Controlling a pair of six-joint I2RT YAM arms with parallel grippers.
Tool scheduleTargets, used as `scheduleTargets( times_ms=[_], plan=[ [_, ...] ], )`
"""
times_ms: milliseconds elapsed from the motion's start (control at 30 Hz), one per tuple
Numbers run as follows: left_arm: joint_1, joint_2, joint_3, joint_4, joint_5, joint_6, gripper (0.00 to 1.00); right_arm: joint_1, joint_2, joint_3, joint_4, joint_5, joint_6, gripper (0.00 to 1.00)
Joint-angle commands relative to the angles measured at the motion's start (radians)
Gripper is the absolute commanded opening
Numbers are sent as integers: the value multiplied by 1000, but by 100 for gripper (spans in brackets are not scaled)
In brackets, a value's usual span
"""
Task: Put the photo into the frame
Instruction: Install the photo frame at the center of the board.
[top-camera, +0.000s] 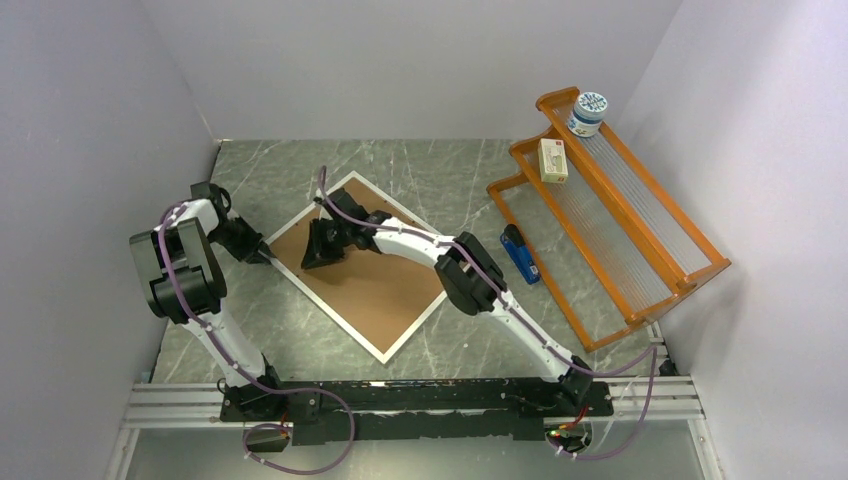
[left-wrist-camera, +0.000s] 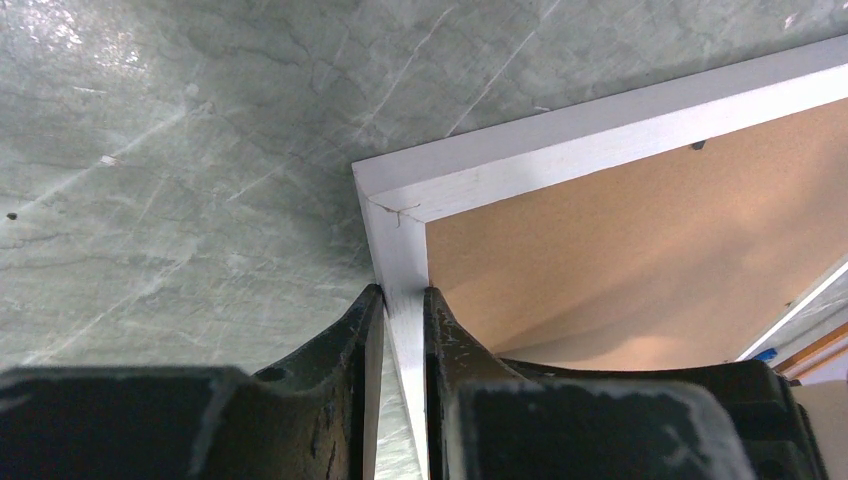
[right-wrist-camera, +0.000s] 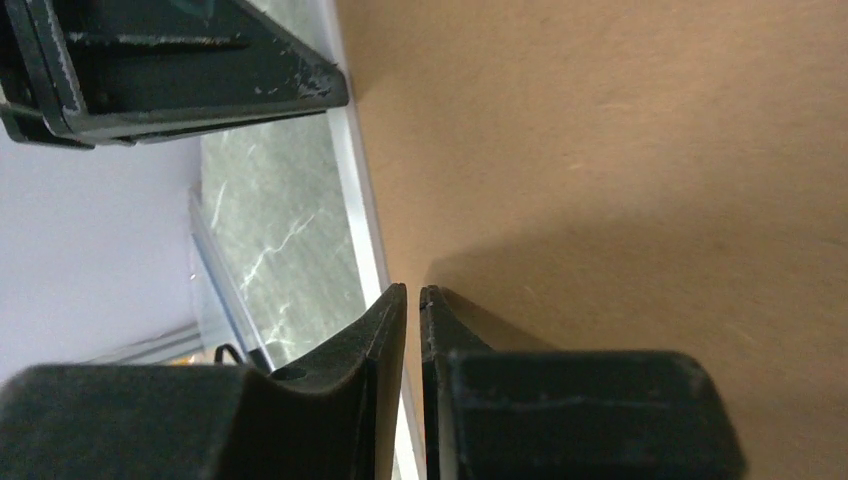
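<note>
The frame (top-camera: 386, 352) lies face down on the table as a diamond, with its brown backing board (top-camera: 375, 290) showing inside the white rim. My left gripper (top-camera: 262, 252) is shut on the rim near the frame's left corner; in the left wrist view the rim (left-wrist-camera: 560, 150) runs between its jaws (left-wrist-camera: 400, 292). My right gripper (top-camera: 318, 250) is nearly shut and empty, its tips (right-wrist-camera: 412, 290) down on the backing board (right-wrist-camera: 620, 180) close to the rim (right-wrist-camera: 355, 190). The photo is not visible in any view.
An orange wooden rack (top-camera: 610, 215) stands at the right, with a white jar (top-camera: 588, 112) and a small box (top-camera: 552, 160) on it. A blue stapler (top-camera: 519, 255) lies between the frame and the rack. White walls enclose the table.
</note>
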Motion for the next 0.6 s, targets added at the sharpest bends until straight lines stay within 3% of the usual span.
scheduleTargets(
  times_ms=[0, 200, 267, 433, 500, 567],
  plan=[
    [-2, 40, -4, -8, -55, 22, 12, -51, 8, -30, -239, 289, -135, 19],
    [-2, 20, -4, 10, 0, 39, 17, -52, -226, -233, -71, 148, -239, 40],
    [-1, -1, -5, 20, 27, 40, 27, -46, -309, -362, -1, 53, -270, 46],
    [-2, -69, 2, 19, 87, 44, 64, -13, -431, -521, 78, -120, -299, 59],
    [-3, -97, -8, 18, 113, 42, 70, 6, -440, -535, 92, -176, -300, 60],
    [-3, -127, -37, 24, 156, 34, 72, 24, -430, -541, 118, -231, -280, 52]
  ],
)
